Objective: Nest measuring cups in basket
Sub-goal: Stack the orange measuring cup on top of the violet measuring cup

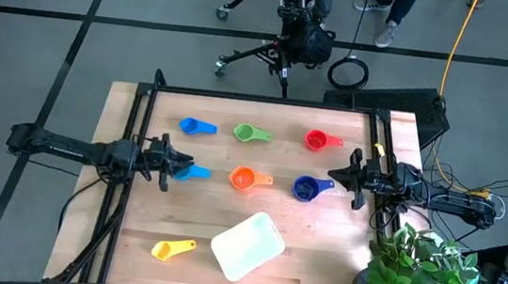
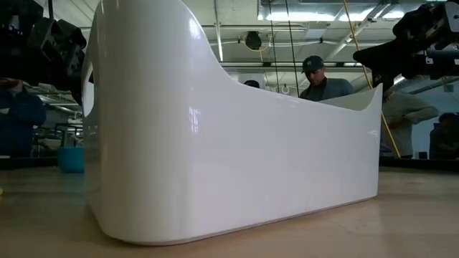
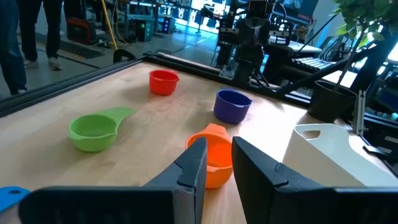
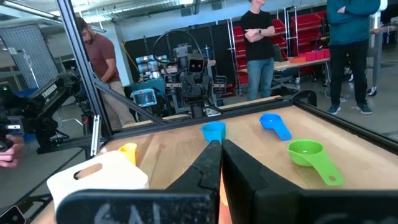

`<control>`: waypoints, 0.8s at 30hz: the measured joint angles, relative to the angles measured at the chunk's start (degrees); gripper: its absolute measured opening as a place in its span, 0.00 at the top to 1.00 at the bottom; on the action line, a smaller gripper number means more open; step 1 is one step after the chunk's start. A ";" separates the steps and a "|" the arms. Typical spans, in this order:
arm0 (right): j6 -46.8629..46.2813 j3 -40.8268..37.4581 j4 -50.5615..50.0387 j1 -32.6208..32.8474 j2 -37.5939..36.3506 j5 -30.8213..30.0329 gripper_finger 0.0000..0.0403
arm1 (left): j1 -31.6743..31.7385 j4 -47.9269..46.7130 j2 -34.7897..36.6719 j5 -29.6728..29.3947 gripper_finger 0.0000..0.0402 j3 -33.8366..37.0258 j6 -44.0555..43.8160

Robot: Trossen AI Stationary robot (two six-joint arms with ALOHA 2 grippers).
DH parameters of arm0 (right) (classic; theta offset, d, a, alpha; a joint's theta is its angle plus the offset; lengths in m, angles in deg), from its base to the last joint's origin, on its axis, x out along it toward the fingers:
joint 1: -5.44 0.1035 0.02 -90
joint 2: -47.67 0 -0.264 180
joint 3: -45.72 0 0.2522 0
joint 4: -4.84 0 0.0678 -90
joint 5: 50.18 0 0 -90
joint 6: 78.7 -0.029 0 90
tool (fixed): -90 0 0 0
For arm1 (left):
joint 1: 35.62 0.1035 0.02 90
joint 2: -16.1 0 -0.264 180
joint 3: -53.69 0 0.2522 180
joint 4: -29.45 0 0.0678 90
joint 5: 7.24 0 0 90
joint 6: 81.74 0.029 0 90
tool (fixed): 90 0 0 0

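Six cups rest on their bases on the table: blue, green, red, light blue, orange and dark blue. A yellow cup sits near the front, left of the white basket, which stands empty. My left gripper hovers just left of the light blue cup, narrowly open and pointing at the orange cup. My right gripper hangs just right of the dark blue cup, shut, touching nothing. In the right wrist view its fingers hide that cup.
A black metal frame runs along the table's left, far and right sides. A potted plant stands at the near right corner. People stand in the room beyond the table. Bare wood lies between the cups and the basket.
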 joint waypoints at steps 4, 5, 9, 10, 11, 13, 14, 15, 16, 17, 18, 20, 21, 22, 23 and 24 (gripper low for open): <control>0.22 0.01 0.00 -0.01 0.00 -0.03 0.98 | 0.00 0.19 0.00 0.04 0.81 0.00 -0.27; 0.22 0.01 0.00 -0.01 0.00 -0.25 0.98 | 0.00 0.23 0.00 0.04 0.81 0.00 -0.24; 0.37 0.01 0.00 -0.01 0.00 -2.92 0.98 | 0.10 1.23 0.00 -0.41 0.81 0.02 0.30; 0.47 -0.01 0.00 -0.01 0.00 -3.24 0.98 | 0.21 2.12 0.00 -0.73 0.81 0.02 0.44; 0.92 0.01 0.00 -0.04 0.00 -3.38 0.98 | 0.24 2.72 0.04 -0.76 0.81 0.02 0.37; 1.94 0.01 -0.06 -0.04 0.02 -3.55 0.98 | 0.24 3.06 0.02 -0.76 0.81 0.02 0.09; 2.08 0.01 -0.11 -0.01 0.02 -4.59 0.98 | 0.24 3.06 0.00 -0.76 0.81 0.02 0.03; 2.01 0.01 -0.11 -0.01 0.02 -5.90 0.98 | 0.24 2.79 -0.01 -0.76 0.81 0.02 0.03; 1.81 0.01 -0.10 -0.01 0.02 -7.28 0.98 | 0.24 2.36 -0.15 -0.79 0.81 0.02 0.13; 1.77 0.01 -0.09 -0.01 0.02 -8.10 0.98 | 0.24 1.63 -0.39 -0.84 0.81 0.02 0.19; 1.79 0.01 -0.09 -0.04 0.02 -8.76 0.98 | 0.24 1.20 -0.68 -0.93 0.81 0.02 0.06; 1.86 0.00 0.00 -0.04 0.02 -9.34 0.98 | 0.24 1.90 -1.34 -1.38 0.81 0.02 -0.20; 1.86 0.01 0.27 -0.04 0.02 -9.70 0.98 | 0.24 1.77 -1.63 -1.71 0.81 -0.32 -0.20; 1.80 0.10 0.61 -0.04 0.02 -10.49 0.98 | 0.24 1.76 -1.96 -1.87 0.81 -0.97 0.03; 1.79 0.42 0.63 -0.04 0.02 -10.70 0.98 | 0.24 1.80 -2.34 -1.98 0.81 -1.91 0.86; 1.91 0.75 0.54 -0.04 0.16 -10.75 0.98 | 0.24 1.55 -2.75 -2.02 0.81 -2.97 1.90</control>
